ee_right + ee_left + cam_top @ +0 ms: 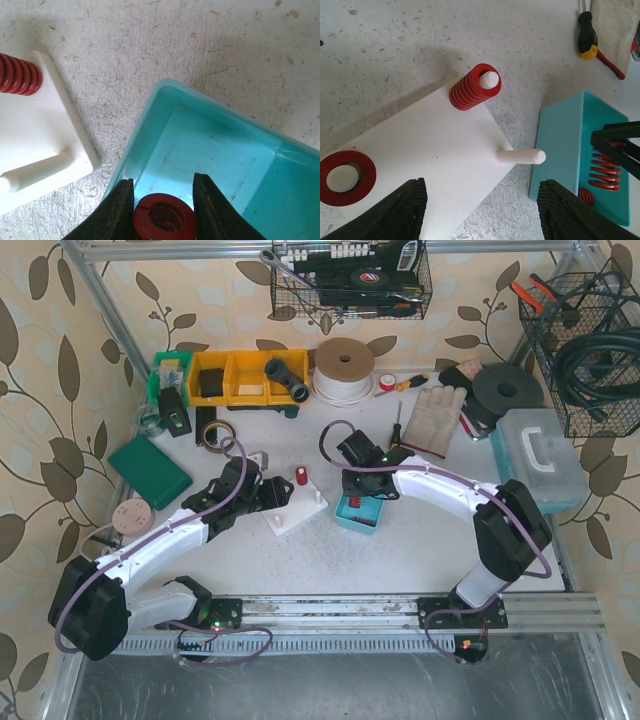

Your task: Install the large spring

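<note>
We take the white base plate [290, 515] on the worktop [420, 550] as our landmark. The teal tray [343, 516] sits just beside its right edge, not quite touching it. The right end effector [163, 192] reaches down into that tray. In its wrist view we see the two dark fingers [120, 210] pressed against opposite sides of a red spring [164, 219], which is seen end-on, so the jaws are closed onto it at about the spring's own width. The spring is raised off the tray floor. The left end effector [481, 192] hangs over the near edge of the plate with its jaws spread wide and nothing held between them; the plate and some of the worktop show below the gap. On the plate itself we find four posts. The far one carries another red spring [470, 87], with the white tip of the post poking out of its top. The one nearest the tray is a bare peg [520, 156]. A third, at the opposite end from the tray, is ringed by a wide red coil [367, 175] (seen from straight above). From the left wrist we also see more red coils [602, 172] lying in the tray under the right arm's fingers — how many, we cannot say.
</note>
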Action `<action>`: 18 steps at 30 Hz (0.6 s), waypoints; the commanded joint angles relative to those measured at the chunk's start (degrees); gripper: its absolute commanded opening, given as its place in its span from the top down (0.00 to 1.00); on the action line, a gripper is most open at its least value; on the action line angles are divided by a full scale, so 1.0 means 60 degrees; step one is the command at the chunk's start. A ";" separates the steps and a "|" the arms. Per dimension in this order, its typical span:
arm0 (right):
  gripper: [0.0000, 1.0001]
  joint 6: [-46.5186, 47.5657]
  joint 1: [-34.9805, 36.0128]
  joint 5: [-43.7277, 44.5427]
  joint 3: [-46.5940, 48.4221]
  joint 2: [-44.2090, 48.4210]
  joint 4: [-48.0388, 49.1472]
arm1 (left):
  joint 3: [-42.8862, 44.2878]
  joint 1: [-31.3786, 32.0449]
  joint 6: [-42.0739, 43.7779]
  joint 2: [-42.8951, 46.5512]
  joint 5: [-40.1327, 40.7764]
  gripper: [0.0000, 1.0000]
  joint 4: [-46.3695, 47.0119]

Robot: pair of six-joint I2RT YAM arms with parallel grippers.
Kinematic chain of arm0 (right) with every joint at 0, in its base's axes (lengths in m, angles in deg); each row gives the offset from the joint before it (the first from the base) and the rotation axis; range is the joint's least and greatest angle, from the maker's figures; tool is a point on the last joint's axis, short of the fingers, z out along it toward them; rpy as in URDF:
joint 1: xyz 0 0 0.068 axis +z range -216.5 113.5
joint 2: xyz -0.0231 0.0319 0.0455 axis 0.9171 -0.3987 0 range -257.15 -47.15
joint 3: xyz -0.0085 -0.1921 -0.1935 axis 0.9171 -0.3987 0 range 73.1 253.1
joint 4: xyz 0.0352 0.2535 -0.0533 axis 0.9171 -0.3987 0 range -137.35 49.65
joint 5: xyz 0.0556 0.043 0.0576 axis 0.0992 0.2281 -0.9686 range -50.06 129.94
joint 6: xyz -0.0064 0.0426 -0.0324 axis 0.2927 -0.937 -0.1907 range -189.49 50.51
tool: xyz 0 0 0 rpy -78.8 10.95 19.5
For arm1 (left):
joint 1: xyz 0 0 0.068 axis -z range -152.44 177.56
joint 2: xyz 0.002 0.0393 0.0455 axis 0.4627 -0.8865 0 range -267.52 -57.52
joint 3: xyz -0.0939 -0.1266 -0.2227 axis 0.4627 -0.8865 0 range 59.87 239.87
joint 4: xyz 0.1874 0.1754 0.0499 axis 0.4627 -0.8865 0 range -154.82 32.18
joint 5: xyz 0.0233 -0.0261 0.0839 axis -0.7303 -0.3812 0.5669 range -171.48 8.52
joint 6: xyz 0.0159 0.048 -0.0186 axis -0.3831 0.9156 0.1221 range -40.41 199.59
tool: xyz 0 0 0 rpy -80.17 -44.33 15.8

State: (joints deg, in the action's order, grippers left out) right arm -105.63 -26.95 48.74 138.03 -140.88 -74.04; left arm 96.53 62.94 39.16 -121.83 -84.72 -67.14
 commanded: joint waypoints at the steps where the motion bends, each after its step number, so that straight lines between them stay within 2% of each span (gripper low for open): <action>1: 1.00 0.0471 0.0048 0.0083 -0.0062 0.0333 -0.0143 | 0.0030 0.0059 0.0146 0.0392 -0.0079 0.35 0.0300; 6: 1.00 0.0644 0.0044 0.0066 -0.0240 0.0638 0.0046 | -0.0069 0.0055 0.0228 0.0494 -0.0569 0.36 0.0588; 10: 1.00 0.0715 -0.0180 -0.0501 -0.0469 0.1096 0.0384 | 0.0193 0.0061 0.0409 0.0267 -0.2369 0.37 0.1112; 13: 1.00 0.0363 -0.0613 -0.1350 -0.0777 0.1654 0.0720 | 0.0031 0.0257 -0.0580 0.0049 -0.3371 0.38 0.2516; 15: 1.00 0.0033 -0.0896 -0.1868 -0.0831 0.1965 0.0645 | 0.0082 0.0698 -0.1222 -0.0055 -0.3392 0.38 0.3454; 18: 1.00 -0.0539 -0.1153 -0.2272 -0.0905 0.2536 0.0488 | 0.0771 0.1615 -0.1269 -0.0432 -0.2896 0.38 0.3562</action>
State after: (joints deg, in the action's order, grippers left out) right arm -104.36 -32.24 40.78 133.46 -130.06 -71.86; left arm 96.62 67.18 35.10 -122.42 -99.76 -54.18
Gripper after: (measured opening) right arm 0.292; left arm 0.620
